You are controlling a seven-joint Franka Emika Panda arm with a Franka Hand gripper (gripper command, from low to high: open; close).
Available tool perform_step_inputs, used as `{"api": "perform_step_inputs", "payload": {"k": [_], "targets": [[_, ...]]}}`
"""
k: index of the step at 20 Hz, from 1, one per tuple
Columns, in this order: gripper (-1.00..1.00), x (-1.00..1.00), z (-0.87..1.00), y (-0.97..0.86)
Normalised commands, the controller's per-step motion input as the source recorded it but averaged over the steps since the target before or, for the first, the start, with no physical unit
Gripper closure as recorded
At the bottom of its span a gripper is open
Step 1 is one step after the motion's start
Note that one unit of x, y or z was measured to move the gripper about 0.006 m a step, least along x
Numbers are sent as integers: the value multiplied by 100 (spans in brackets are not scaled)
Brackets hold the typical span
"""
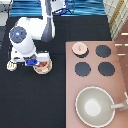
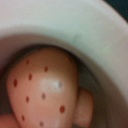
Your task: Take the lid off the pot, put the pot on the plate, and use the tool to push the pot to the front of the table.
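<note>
**Current state.** The small round pink lid with a centre knob (image 1: 79, 48) lies on the pinkish-brown stove panel (image 1: 92, 80), at the exterior view's right and well apart from the rest of the work. The small squat pink pot with a reddish-brown inside (image 1: 45, 65) appears to sit on the round cream-tan plate (image 1: 42, 73) on the black worktop (image 1: 55, 105). The hand (image 1: 36, 63) is low over the pot's left edge in the exterior view. Whether it is wide, narrow or gripping the pot cannot be told. The wrist view shows only a pink, red-dotted rounded shape (image 2: 45, 85) inside a pale curved rim (image 2: 75, 25). The pale cream slotted spatula tool (image 1: 11, 65) lies just beside the hand, toward the exterior view's left.

**Hazards.**
- A hand in contact with the pot may, if moved sideways, drag the pot off the plate or tip it.
- The plate looks light and may slide with the pot.
- The arm could nudge the nearby tool and turn its handle to an awkward angle.
</note>
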Motion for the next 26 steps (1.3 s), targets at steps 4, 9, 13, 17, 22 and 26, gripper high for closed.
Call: {"api": "perform_step_inputs", "payload": {"k": [4,9,13,17,22,26], "targets": [[100,-58,0,1],[100,-92,-4,6],[100,-72,-18,0],[-100,-8,-7,-8],[-100,41,0,-15],[-100,9,38,-16]]}}
